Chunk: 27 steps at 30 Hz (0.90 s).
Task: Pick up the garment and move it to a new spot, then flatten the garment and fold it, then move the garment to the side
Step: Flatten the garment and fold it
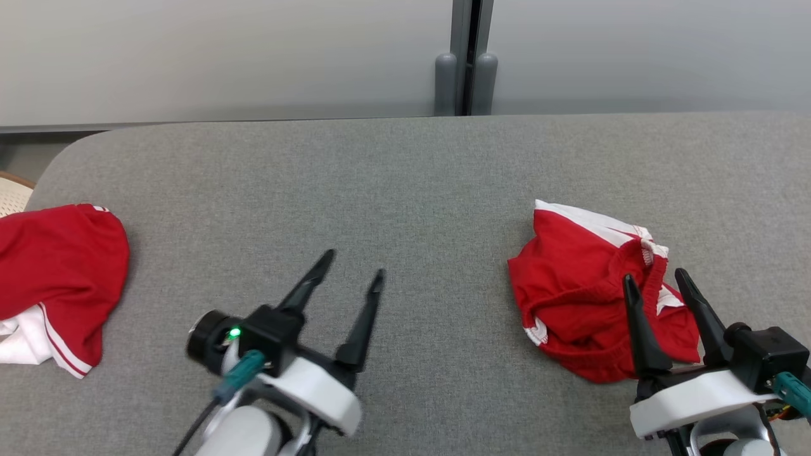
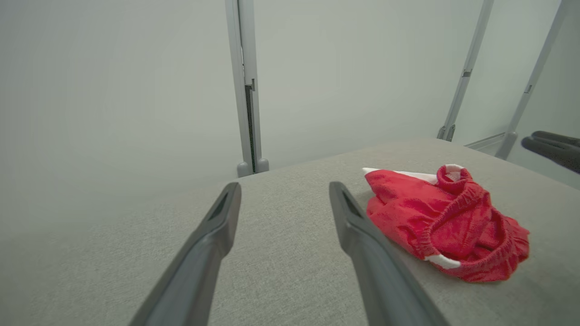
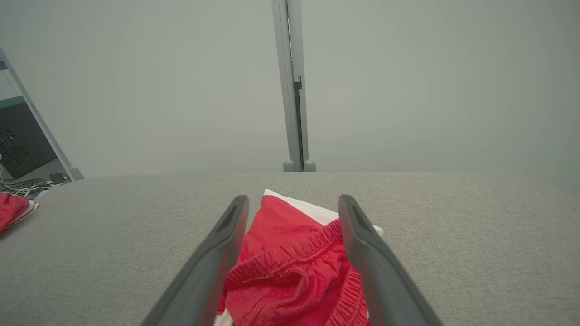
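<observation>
Your right gripper [image 1: 654, 277]: fingers apart, crumpled garment [image 1: 570, 285] directly ahead, seen between them, on table [image 1: 405, 177]. Your left gripper [image 1: 353, 263]: fingers apart; garment well to its right, second cloth [image 1: 57, 272] to its left.

Bright, even diffuse light, faint soft shadows, sharp head view, wrist views hazy (edges bowed).
</observation>
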### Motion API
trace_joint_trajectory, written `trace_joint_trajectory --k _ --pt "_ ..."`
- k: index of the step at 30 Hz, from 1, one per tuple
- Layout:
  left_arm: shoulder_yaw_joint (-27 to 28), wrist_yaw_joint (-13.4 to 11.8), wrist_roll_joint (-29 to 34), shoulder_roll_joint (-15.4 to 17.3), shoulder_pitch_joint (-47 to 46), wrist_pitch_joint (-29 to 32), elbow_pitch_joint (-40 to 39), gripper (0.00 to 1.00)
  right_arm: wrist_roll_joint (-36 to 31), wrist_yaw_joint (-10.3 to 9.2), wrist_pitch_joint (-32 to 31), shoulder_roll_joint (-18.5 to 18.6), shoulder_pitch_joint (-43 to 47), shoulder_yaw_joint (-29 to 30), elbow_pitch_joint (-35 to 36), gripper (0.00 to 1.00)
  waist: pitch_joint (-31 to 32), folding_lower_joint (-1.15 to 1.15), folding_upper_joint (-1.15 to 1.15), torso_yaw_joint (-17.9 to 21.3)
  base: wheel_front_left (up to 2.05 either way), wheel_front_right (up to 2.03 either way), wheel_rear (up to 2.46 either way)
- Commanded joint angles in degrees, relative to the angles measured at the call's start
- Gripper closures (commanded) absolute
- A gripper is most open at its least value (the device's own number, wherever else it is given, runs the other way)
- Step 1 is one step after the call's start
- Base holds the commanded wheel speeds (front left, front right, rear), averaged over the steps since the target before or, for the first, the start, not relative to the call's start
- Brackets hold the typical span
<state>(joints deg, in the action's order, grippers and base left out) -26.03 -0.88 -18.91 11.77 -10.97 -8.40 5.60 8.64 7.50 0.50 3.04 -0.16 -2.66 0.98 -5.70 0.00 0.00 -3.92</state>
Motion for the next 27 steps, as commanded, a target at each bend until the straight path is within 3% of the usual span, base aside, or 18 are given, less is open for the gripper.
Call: trace_joint_trajectory --k 1,9,18,19,20,27 --pt "-1.6 1.1 0.9 -0.9 -2.0 0.7 0.0 0.0 0.1 -0.02 -0.2 0.1 -1.0 0.1 0.4 0.0 -1.3 0.0 0.0 0.4 0.0 0.0 0.0" --pt "-13.6 6.5 2.6 -7.3 -12.5 4.8 5.8 0.0 0.0 -0.02 0.0 0.1 -3.5 -0.5 0.5 0.0 -6.6 0.0 0.0 4.2 0.0 0.0 0.0" --pt "-21.3 7.5 -2.5 -8.8 -21.5 6.1 19.3 0.0 1.0 -0.02 1.6 0.0 -6.4 -1.1 -1.1 0.0 -11.6 0.0 0.0 9.8 0.0 0.0 0.0" --pt "-21.8 7.2 -3.5 -8.8 -22.1 5.8 20.5 0.3 1.2 -0.02 1.8 -0.1 -6.7 -1.1 -1.3 0.0 -12.0 0.0 0.0 10.1 0.0 0.0 0.0" --pt "-22.9 6.8 -4.9 -8.7 -23.1 5.6 22.5 1.0 1.5 -0.02 2.3 -0.1 -6.9 -0.8 -1.7 0.0 -12.6 0.0 0.0 10.5 0.0 0.0 0.0" --pt "-23.9 5.1 -6.9 -8.7 -24.0 0.8 25.4 1.0 2.7 -0.02 3.3 -0.1 -7.2 -0.3 -2.9 0.0 -12.9 0.0 0.0 10.1 0.0 0.0 0.0"
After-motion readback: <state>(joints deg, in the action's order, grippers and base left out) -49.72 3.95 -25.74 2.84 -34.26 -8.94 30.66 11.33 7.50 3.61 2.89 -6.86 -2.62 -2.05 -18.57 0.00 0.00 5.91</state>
